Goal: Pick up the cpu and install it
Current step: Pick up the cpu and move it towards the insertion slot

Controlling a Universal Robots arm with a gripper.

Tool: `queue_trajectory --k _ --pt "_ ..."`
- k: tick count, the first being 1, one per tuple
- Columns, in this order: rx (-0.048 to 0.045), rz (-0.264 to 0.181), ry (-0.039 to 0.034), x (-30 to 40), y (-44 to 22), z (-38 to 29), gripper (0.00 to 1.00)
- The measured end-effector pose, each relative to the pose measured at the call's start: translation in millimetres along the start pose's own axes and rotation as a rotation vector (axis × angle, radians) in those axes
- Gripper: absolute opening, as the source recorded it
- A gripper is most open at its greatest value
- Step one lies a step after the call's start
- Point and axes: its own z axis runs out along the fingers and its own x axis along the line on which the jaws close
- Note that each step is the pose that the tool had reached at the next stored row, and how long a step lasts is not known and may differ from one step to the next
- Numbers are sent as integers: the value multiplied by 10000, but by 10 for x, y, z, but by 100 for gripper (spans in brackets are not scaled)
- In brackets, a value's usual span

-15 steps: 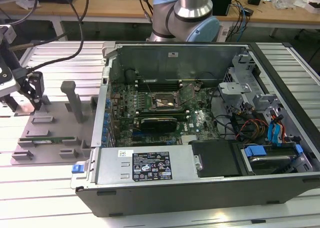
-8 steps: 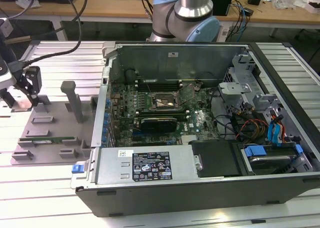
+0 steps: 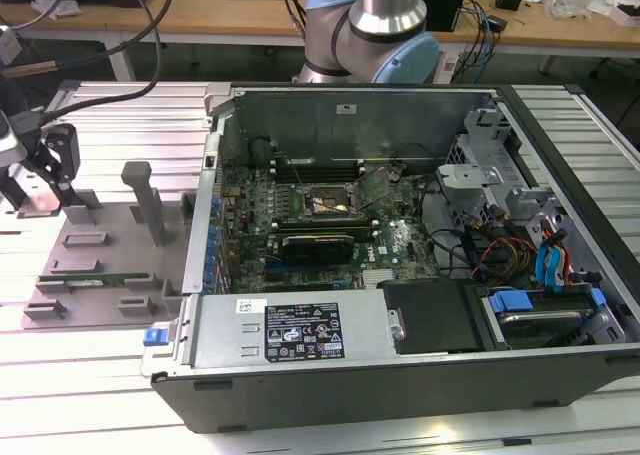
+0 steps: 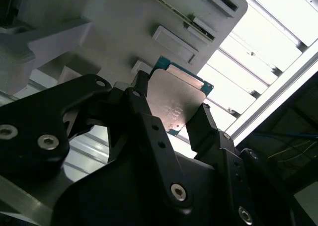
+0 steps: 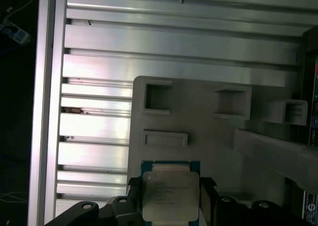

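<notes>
Second wrist view: the cpu (image 4: pixel 175 101) is clamped by its edges within the claw (image 4: pixel 173 106), and could be knocked askew if jolted.

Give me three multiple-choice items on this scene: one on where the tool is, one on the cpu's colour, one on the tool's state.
1. Where is the tool?
A. Inside the computer case.
B. Over the grey tray at the exterior view's left.
C. Above the wooden bench at the back.

2. What colour is the top of the cpu?
A. Red.
B. Yellow.
C. Silver-grey.

3. What state is the tool in?
A. Shut on the cpu.
B. Wide open, with nothing between its fingers.
C. Shut on a memory stick.

Answers:
1 B, the exterior view shows it above the tray.
2 C, both wrist views show a silver-grey metal top.
3 A, its fingers press on opposite edges of the cpu in both wrist views.
</notes>
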Motion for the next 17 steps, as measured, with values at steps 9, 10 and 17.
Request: queue_trajectory --k 9,10,17 --pt "0 0 -1 -4 -4 -156 55" --pt "0 0 0 -4 -4 -169 55" --pt "0 0 0 -6 -6 -260 55"
